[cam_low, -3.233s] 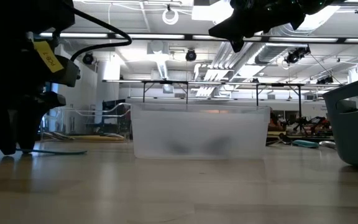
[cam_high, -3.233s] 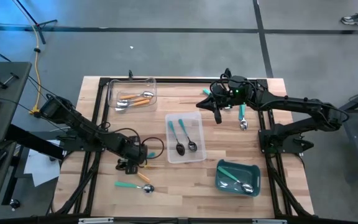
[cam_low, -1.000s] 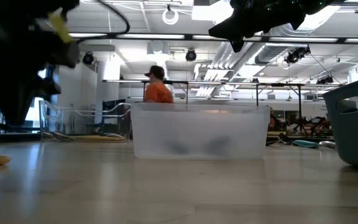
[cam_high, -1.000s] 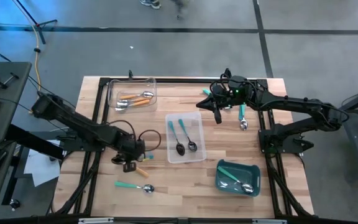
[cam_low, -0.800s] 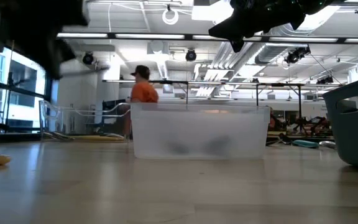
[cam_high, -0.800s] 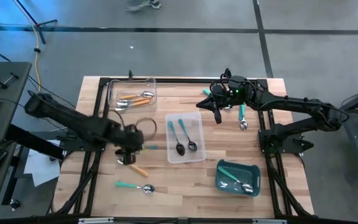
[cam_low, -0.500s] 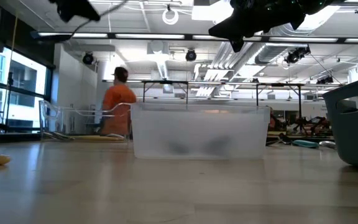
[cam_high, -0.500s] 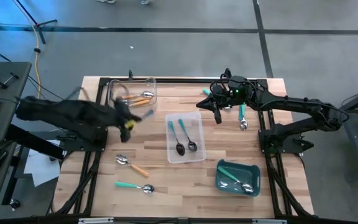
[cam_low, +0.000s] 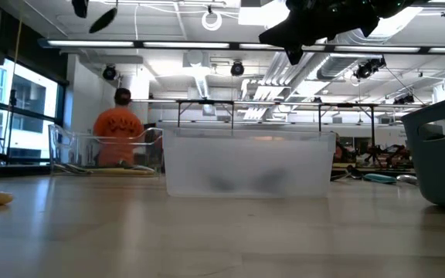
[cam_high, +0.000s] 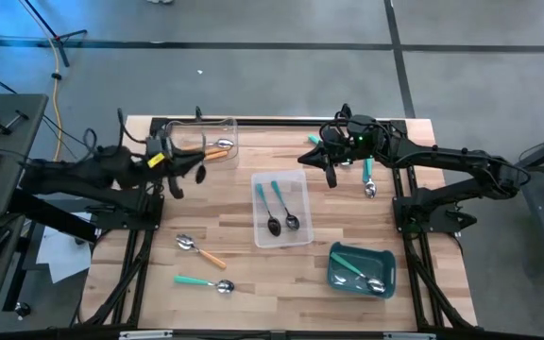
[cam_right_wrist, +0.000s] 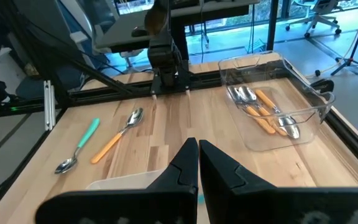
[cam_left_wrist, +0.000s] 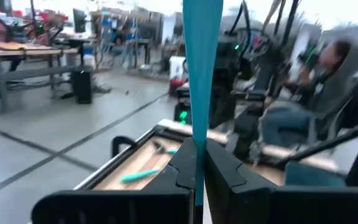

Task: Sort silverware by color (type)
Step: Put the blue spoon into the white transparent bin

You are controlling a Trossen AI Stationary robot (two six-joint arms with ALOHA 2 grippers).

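Your left gripper (cam_left_wrist: 196, 167) has just come up off the table. A second ago it was down low by the near-left loose spoons; now it is raised at the table's left side, just beside the far-left clear tray (cam_high: 227, 127). It is clamped on a teal-blue spoon (cam_left_wrist: 202, 62), whose handle sticks up between the closed fingers. The bowl end hangs below. So the pick looks done and the carry is underway. That tray holds orange spoons (cam_high: 211, 149), which is the wrong colour for this one. The matching pair of teal-blue spoons (cam_high: 280, 210) lies in the centre clear tray (cam_high: 302, 179), so you probably still need to swing toward the centre. Left behind on the wood are an orange-handled spoon (cam_high: 199, 249) and, nearer the front edge, a green-handled spoon (cam_high: 203, 282), well apart from both trays and unsorted. Your right gripper (cam_high: 330, 178) has not moved. It hangs over the far-right part of the table, fingers pinched together on nothing, near two more loose spoons (cam_high: 368, 177). The teal bin (cam_high: 386, 257) at near right already has a green spoon in it. In the low view, a person in an orange top (cam_low: 120, 133) has walked leftward behind the table, off the workspace. For writing, there is a yellow tag (cam_high: 156, 159) on the left arm, but it is too small to read. No brand is legible anywhere.
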